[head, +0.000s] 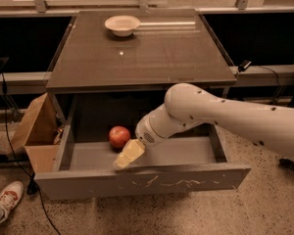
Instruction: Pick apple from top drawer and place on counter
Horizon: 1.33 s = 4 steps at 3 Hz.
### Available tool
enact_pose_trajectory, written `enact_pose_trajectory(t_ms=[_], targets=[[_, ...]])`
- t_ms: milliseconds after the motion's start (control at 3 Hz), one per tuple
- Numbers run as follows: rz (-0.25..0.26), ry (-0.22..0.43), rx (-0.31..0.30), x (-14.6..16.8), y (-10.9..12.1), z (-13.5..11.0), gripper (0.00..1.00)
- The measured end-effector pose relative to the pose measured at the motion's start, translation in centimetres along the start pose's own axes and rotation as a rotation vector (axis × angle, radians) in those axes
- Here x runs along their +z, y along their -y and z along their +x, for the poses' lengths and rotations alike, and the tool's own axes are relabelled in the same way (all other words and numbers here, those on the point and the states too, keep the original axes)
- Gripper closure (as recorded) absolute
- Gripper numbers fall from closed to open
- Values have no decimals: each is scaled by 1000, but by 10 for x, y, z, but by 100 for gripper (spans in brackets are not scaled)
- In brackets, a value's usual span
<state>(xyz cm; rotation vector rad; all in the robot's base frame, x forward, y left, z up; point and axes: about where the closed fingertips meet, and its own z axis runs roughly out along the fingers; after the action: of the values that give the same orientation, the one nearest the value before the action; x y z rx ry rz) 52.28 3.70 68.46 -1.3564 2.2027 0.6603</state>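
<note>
The red apple (pixel 119 136) lies on the floor of the open grey top drawer (pixel 142 181), left of its middle. My gripper (pixel 126 156) reaches into the drawer from the right on the white arm. Its cream fingertips point down-left, just right of and in front of the apple, close to it but apart. The dark glossy counter (pixel 152 53) sits above the drawer.
A shallow cream bowl (pixel 121 25) stands at the back of the counter. A brown cardboard box (pixel 36 131) stands on the floor left of the drawer. A shoe (pixel 5 198) and a cable lie at the lower left. A window rail runs behind the counter.
</note>
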Motion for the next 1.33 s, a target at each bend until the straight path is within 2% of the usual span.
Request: enact_pose_trajectory(t_ms=[333, 667, 1333], targets=[[-19, 25, 60, 19, 20, -2, 0], [3, 27, 34, 45, 29, -16, 0], [15, 17, 33, 51, 30, -17, 0]])
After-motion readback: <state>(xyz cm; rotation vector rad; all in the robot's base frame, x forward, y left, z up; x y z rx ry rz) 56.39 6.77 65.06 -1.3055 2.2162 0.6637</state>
